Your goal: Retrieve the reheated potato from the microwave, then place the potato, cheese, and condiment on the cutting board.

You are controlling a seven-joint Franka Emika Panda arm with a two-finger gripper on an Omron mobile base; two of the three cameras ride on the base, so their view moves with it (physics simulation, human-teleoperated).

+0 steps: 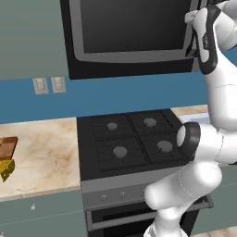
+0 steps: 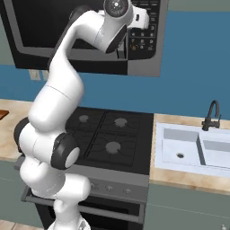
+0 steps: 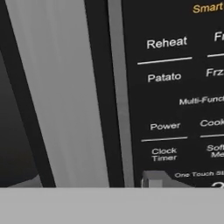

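Closest to your lens is the microwave's button panel [image 3: 175, 100], with "Reheat", "Power" and "Clock Timer" legible, and beside it the grey vertical door handle [image 3: 61, 92]; one dark fingertip [image 3: 153, 179] rises at the bottom edge, just off the panel; the other is not clearly made out, so you cannot tell from these views whether the claw is released or clenched, and nothing is seen held in it; in the right base view the gripper [image 2: 143, 19] sits against the right side of the microwave [image 2: 45, 36], at the seam between door and panel; the door appears closed, and the potato cannot be seen behind the dark glass, so judge it as inside but unconfirmed; expect the door to be rigid and hinged, best taken by the handle bar across its width, pulled squarely so the fingers do not slide along the smooth grey face; the potato, once reached, should be light, firm and rounded, so grip it across its middle and not near an end, where it may roll out; on the counter [image 1: 41, 148] far left of the stove [image 1: 129, 139] lie the cheese [image 1: 6, 169] and, touching it, an edge of the cutting board [image 1: 8, 147]; treat the cheese wedge as light and a little soft, taken across its flat sides.
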